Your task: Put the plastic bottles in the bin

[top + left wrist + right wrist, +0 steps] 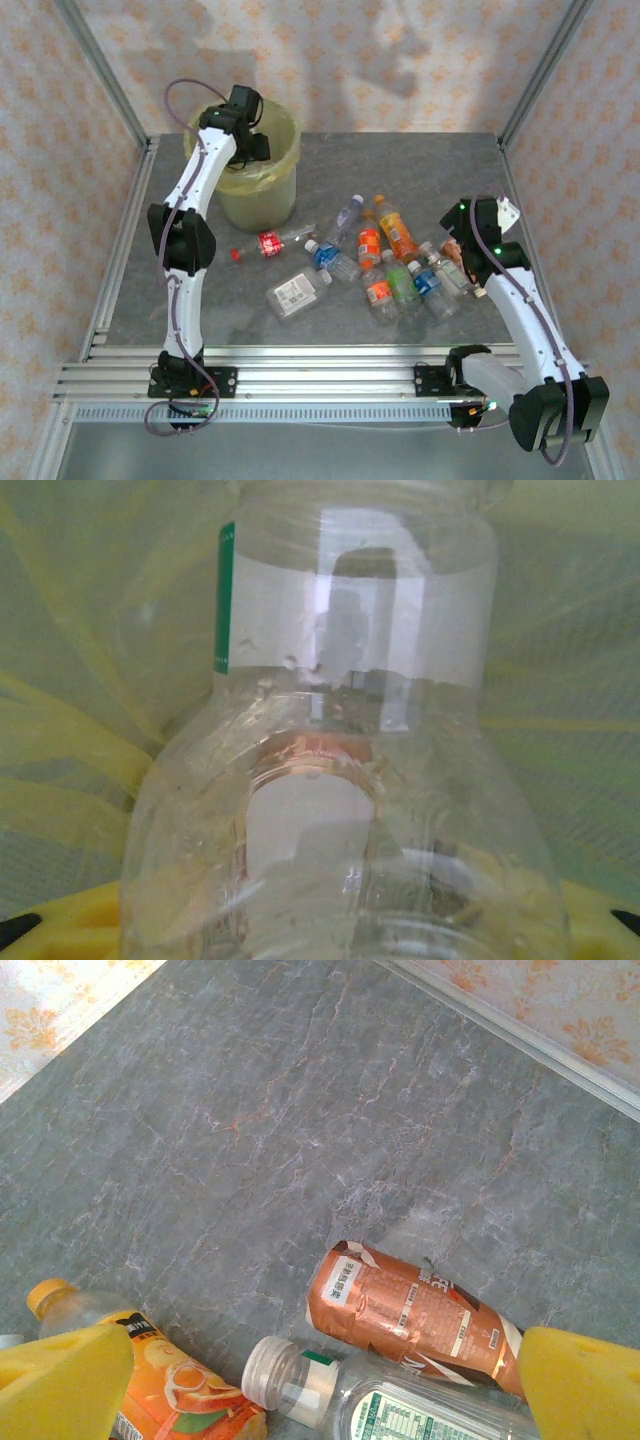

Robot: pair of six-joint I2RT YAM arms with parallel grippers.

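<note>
While poised above the bin [288,135], left claw [248,138]: clamped on a clear bottle [340,780] with a white, green-edged label, yellow pads [70,930] pressed to its lower sides.
Place of the clear bottle: over the bin's mouth, translucent yellow bag [70,680] close behind it; not yet let go.
Right claw [320,1385]: spread wide, holding nothing, hanging low over the right end of the bottle heap.
Under the right claw: copper-labelled bottle [410,1310], orange-juice bottle [160,1370] and white-capped clear bottle [290,1380], lying close together.
Bottles on the tabletop [430,170]: about ten, lying flat, most of them well apart from the bin; red-labelled one [268,243] and flat clear one [295,295] nearer to it.
Risk at release: likely a bounce off the rim or a snag in the loose bag if dropped off-centre; exact position over the opening hard to judge from above.
Risk of slip: smooth, thin, apparently empty wall; possible squeeze-out or twist under too hard a grip.
Risk at next pick: crowded bottles between wide-set pads; possible pinch of two at once, or a nudge sending round bottles rolling toward the tabletop edge.
Risk to bin: probably a light bucket, arm close to its rim; possible shove or tip on withdrawal.
</note>
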